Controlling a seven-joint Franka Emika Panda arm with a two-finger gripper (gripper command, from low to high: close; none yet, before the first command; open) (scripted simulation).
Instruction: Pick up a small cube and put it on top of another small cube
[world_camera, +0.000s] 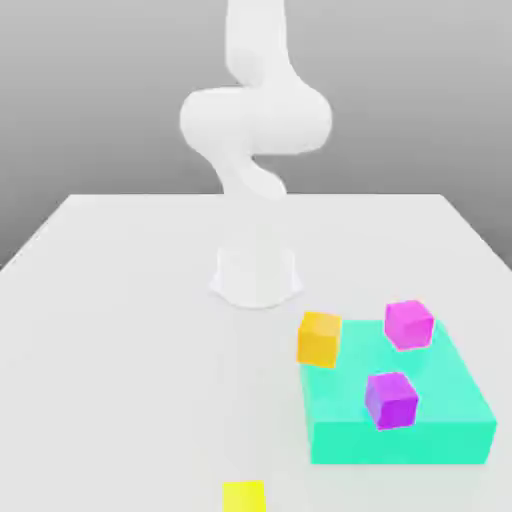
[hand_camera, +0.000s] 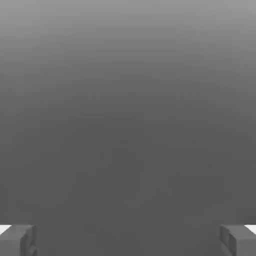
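Small plain bright yellow cube (world_camera: 243, 496) sits alone on the white table (world_camera: 110, 350), well apart from the teal slab (world_camera: 440, 430). Your gripper (hand_camera: 128, 240) is spread wide and empty, so you're pre-reach: go down over it.

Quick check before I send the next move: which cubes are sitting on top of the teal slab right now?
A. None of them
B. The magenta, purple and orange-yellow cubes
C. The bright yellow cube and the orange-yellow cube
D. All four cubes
B. The magenta cube and the purple cube rest on the teal slab; the orange-yellow cube sits on it too, at its corner, and the bright yellow cube lies apart near the exterior view's bottom edge.
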